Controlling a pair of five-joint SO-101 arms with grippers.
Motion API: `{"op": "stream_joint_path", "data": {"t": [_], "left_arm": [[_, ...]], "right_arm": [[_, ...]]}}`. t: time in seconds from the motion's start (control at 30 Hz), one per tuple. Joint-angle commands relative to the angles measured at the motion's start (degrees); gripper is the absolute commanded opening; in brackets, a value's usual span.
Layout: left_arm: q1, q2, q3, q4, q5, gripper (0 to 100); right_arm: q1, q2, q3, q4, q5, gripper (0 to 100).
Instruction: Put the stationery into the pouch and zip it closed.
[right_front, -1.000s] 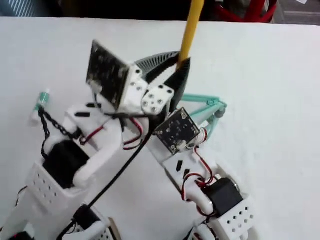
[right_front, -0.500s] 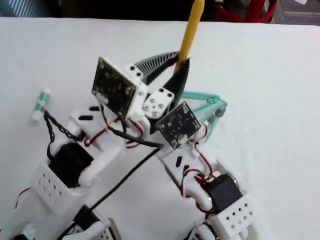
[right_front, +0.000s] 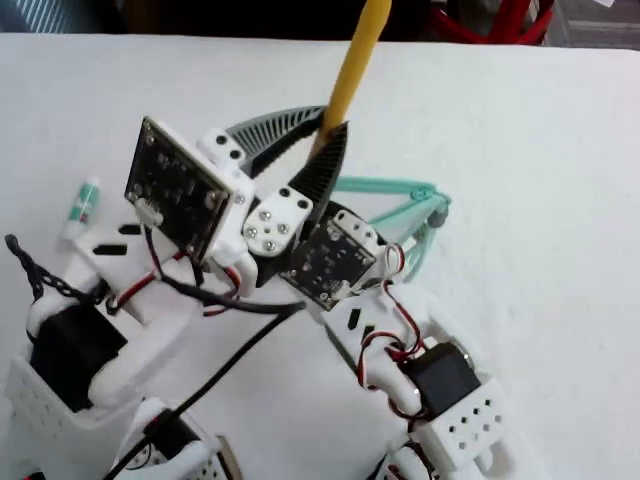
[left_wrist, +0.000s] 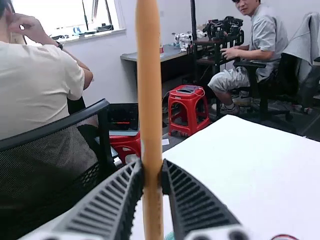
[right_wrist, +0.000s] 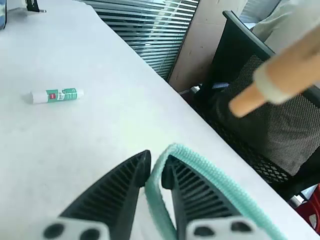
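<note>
The jaws of the left gripper (left_wrist: 151, 172) clamp an upright pencil (left_wrist: 148, 75); those of the right gripper (right_wrist: 156, 167) pinch the teal pouch (right_wrist: 200, 162) at its edge.

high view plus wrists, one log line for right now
left gripper: shut on long yellow pencil | right gripper: shut on teal fabric pouch edge | white-green glue stick: lying on white table

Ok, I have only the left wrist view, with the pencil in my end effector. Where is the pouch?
Observer: The right end effector is shut on the rim of the teal pouch.
Operator: Is any other stationery outside the pouch?
Observer: Yes, a glue stick lies on the table, away from both end effectors.
Operator: Is the pouch near my pencil?
Observer: In the high view the pouch lies close beside the left end effector holding the pencil.
</note>
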Motion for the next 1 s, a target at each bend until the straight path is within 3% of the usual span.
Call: {"op": "stream_joint_path", "data": {"t": [0.0,0.13,0.47,0.77,0.97], "left_arm": [[-1.19,0.04,-2.11,0.79,1.58,2],[1.45,0.4,-2.02,0.7,2.02,2],[10.59,1.63,-2.64,0.26,1.76,2],[10.68,17.36,-11.69,0.35,4.57,2],[10.68,19.12,-12.13,-3.08,4.57,2]], "right_arm": [[-0.31,0.48,1.32,5.41,4.92,2.0],[-1.63,-3.21,3.16,7.52,7.21,2.0],[-0.66,-6.9,10.73,-0.48,16.53,2.0],[-0.75,-6.81,11.08,-3.91,16.53,2.0],[-1.19,-6.81,13.8,-6.02,16.79,2.0]]}}
